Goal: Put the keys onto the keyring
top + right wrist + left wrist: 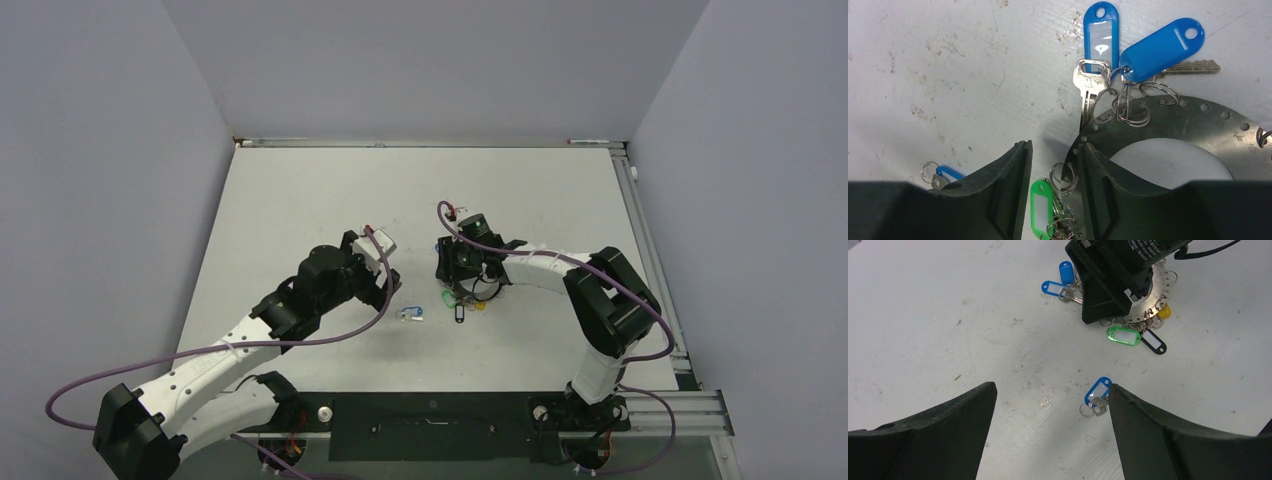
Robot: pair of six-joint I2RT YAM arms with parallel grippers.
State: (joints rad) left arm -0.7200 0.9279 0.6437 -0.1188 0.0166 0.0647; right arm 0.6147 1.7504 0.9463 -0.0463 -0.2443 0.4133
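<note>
The keyring point(1193, 125) lies flat on the bench point(300, 200), right of centre. It is a wide grey plate with small holes along its rim. The right arm point(560, 270) comes down onto it from above with its jaws partly spread. One finger point(1103, 190) lies over the ring's band and the other point(1003, 195) sits outside the rim, off the metal. Small split rings, a green tag point(1040, 205) and part of the plate's edge show in the gap between them — nothing is pinched across it. Whether the finger over the band presses on the plate cannot be told.

Two keys point(1087, 95) with blue tags point(1100, 32) hang from split rings at the rim. In the left wrist view, the green tag, a black tag point(1154, 342) and a yellow tag point(1164, 313) fan out along the ring's edge.

The loose key point(1097, 401), with a blue tag and its own small split ring, lies on the bench apart from the keyring, between it and the left arm point(300, 300). That arm's jaws are spread wide and hold nothing. In its wrist view the loose key shows just beside the inner edge of one finger point(1158, 430) — the other finger point(938, 430) is well apart.
</note>
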